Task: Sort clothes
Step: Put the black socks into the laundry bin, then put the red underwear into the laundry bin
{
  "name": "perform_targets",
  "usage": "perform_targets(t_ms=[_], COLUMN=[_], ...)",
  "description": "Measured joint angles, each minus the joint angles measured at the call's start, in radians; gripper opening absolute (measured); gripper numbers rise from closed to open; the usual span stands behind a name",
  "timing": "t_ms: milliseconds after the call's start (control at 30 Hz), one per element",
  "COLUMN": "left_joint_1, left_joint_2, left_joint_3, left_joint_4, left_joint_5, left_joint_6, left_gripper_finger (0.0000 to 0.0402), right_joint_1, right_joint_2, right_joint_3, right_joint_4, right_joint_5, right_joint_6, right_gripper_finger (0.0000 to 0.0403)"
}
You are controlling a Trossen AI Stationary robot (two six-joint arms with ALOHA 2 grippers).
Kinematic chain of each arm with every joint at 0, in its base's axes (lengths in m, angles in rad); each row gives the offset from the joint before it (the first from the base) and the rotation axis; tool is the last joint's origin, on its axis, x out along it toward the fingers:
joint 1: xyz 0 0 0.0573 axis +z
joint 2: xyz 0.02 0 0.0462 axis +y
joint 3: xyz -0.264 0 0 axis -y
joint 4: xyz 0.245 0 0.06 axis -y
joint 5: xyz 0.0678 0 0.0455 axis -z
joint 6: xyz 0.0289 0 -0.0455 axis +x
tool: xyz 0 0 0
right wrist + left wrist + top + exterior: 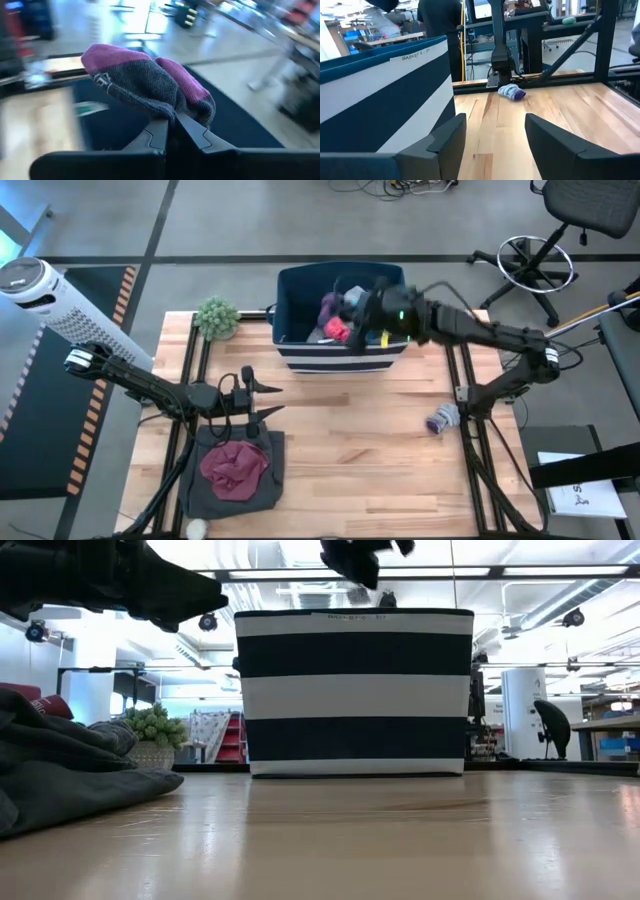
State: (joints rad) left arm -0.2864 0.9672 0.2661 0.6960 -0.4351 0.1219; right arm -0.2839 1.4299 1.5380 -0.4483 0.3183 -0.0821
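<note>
My right gripper (352,312) is over the navy, white-striped bin (340,350) at the table's far edge. It is shut on a grey sock with purple ends (145,82). More small colourful pieces (338,330) lie in the bin. My left gripper (268,400) is open and empty above the table, near the front left. Just beyond it toward the near edge, a maroon garment (235,465) lies on a spread dark grey one (262,480). A small blue-and-white sock (440,420) lies on the table at the right and also shows in the left wrist view (511,92). My right gripper pinches the grey sock between its two fingers at the lower middle of the bunched fabric (170,111). The sock bulges out beyond the fingertips, with both purple ends free. It is clear of the table and above the bin's opening.
A small green plant (217,317) stands left of the bin. A small white object (197,528) lies at the near edge, below the grey garment. Bare wood (360,450) lies between the garments and the blue sock. The low view shows the bin's striped wall (355,690).
</note>
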Motion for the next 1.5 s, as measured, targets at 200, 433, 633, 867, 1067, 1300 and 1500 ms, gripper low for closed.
perform_targets(t_ms=[200,433,633,867,1067,1300,1500], left_joint_1=[0.000,-0.001,-0.027,-0.098,-0.199,-0.277,-0.283], left_joint_2=[0.000,0.000,0.050,0.166,0.274,0.363,0.406], left_joint_3=[0.018,0.184,0.434,0.643,0.709,0.708,0.707], left_joint_4=[-0.016,-0.397,-0.922,-1.240,-1.319,-1.401,-1.462], left_joint_5=[-0.009,-0.001,0.022,0.151,0.158,0.171,0.263], left_joint_6=[0.034,0.015,-0.127,-0.244,-0.390,-0.563,-0.790], left_gripper_finger=[0.0109,0.0008,0.0001,0.0000,0.0000,0.0000,0.0008], right_joint_1=[-0.136,-0.144,-0.096,0.036,0.163,0.273,0.378], right_joint_2=[0.000,-0.001,-0.002,-0.004,-0.040,-0.134,-0.182], right_joint_3=[0.000,-0.002,-0.008,-0.065,-0.261,-0.524,-0.677], right_joint_4=[-0.071,-0.126,-0.169,-0.147,0.063,0.344,0.498], right_joint_5=[-0.002,-0.026,-0.083,-0.081,-0.094,-0.140,-0.135], right_joint_6=[0.101,0.056,-0.029,-0.121,-0.192,-0.142,-0.071], right_gripper_finger=[0.0078,0.0168,0.0150,0.0012,0.0002,0.0001,0.0000])
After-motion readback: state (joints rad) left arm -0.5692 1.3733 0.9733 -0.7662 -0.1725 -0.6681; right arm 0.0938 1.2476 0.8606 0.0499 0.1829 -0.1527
